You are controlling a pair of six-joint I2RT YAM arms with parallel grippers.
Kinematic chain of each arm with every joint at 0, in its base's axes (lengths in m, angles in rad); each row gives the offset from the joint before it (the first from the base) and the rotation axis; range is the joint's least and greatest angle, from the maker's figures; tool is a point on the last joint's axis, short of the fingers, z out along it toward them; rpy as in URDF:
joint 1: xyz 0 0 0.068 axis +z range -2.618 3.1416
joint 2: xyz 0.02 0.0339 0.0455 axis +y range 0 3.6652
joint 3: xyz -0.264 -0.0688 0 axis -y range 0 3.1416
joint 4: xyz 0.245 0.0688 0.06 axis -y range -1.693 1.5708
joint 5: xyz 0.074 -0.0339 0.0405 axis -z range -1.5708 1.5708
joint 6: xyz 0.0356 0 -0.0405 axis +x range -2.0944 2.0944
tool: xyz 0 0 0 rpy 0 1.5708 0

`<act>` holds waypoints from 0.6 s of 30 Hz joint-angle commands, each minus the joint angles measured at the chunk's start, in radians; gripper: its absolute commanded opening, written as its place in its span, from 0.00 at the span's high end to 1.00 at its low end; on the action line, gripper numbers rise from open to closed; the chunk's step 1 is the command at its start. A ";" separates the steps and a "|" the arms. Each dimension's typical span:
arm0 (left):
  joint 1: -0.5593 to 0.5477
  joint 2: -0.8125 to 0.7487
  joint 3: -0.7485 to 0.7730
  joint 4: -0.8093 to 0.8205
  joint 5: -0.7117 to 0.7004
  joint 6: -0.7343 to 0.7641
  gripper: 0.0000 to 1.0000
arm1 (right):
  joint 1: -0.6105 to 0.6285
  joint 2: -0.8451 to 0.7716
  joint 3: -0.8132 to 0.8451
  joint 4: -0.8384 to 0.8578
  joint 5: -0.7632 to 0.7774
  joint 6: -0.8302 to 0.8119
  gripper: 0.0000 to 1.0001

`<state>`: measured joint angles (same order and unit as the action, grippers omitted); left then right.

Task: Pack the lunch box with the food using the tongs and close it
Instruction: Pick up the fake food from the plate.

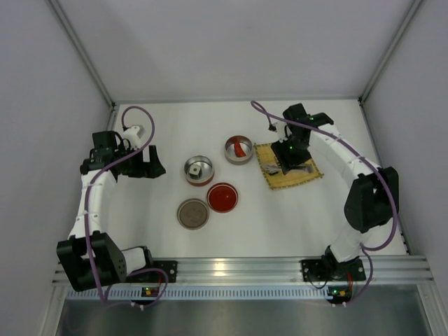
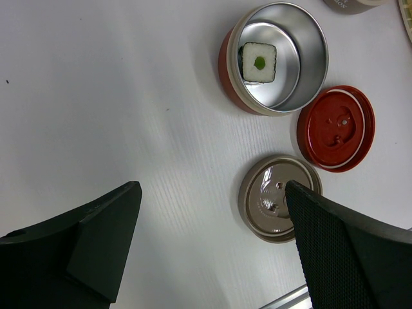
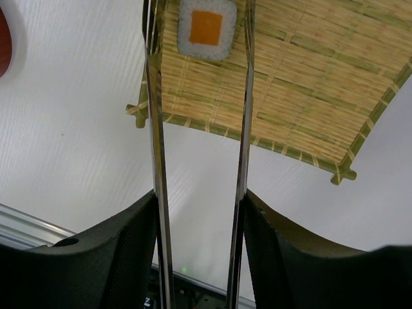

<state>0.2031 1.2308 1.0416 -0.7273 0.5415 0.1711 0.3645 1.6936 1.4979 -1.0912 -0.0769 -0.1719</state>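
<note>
Right gripper (image 3: 199, 209) pinched the tongs (image 3: 154, 129) over the bamboo mat (image 3: 302, 84).
The right arm bowed outward, wrist bent down; the tong blades flanked an orange-centred sushi piece (image 3: 206, 29) on the mat. The left arm curved leftward, left gripper (image 2: 211, 219) spread wide above the table, near a steel bowl (image 2: 315, 58) holding a green-centred sushi piece (image 2: 259, 62).

Yellow bamboo mat (image 1: 276, 182) (image 3: 309, 96) lay askew on the right of the white table (image 1: 280, 224). A ribbed aluminium rail (image 1: 238, 269) ran along its near edge, and pale walls (image 1: 231, 49) enclosed it.
</note>
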 commanded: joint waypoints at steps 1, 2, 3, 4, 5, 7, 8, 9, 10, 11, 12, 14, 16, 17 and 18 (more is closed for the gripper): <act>0.007 -0.011 0.009 0.006 0.017 0.007 0.02 | -0.022 0.011 -0.005 0.037 -0.006 0.003 0.49; 0.007 -0.013 0.009 0.006 0.017 0.010 0.02 | -0.024 0.011 -0.007 0.039 -0.003 0.003 0.49; 0.007 -0.011 0.009 0.005 0.012 0.010 0.02 | -0.024 0.011 -0.011 0.046 -0.001 0.002 0.49; 0.007 -0.010 0.009 0.006 0.012 0.010 0.02 | -0.025 0.011 -0.013 0.047 -0.001 0.002 0.49; 0.007 -0.011 0.009 0.006 0.012 0.008 0.02 | -0.029 0.012 -0.013 0.047 -0.004 0.000 0.49; 0.007 -0.010 0.012 0.009 0.012 0.010 0.02 | -0.030 0.009 -0.013 0.050 -0.006 0.000 0.50; 0.007 -0.008 0.011 0.009 0.014 0.008 0.02 | -0.030 0.008 -0.013 0.050 -0.006 0.000 0.51; 0.006 -0.008 0.011 0.009 0.015 0.005 0.02 | -0.029 0.005 -0.011 0.050 -0.007 0.002 0.51; 0.007 -0.007 0.011 0.011 0.017 0.007 0.02 | -0.029 0.003 -0.007 0.050 -0.009 0.002 0.51; 0.007 -0.004 0.011 0.009 0.017 0.005 0.02 | -0.029 0.003 -0.004 0.050 -0.009 0.002 0.51; 0.007 -0.005 0.011 0.011 0.018 0.005 0.02 | -0.029 0.003 -0.001 0.048 -0.011 0.002 0.50; 0.006 -0.004 0.012 0.012 0.020 0.002 0.02 | -0.029 0.006 0.010 0.044 -0.011 0.002 0.50; 0.007 -0.004 0.012 0.011 0.021 0.002 0.02 | -0.029 0.009 0.021 0.043 -0.012 0.003 0.50; 0.007 -0.005 0.012 0.011 0.021 0.001 0.02 | -0.029 0.014 0.024 0.044 -0.015 0.005 0.49; 0.007 -0.005 0.014 0.009 0.021 0.001 0.02 | -0.029 0.017 0.027 0.044 -0.018 0.006 0.49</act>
<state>0.2031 1.2308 1.0416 -0.7265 0.5419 0.1707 0.3492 1.7054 1.4860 -1.0847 -0.0772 -0.1722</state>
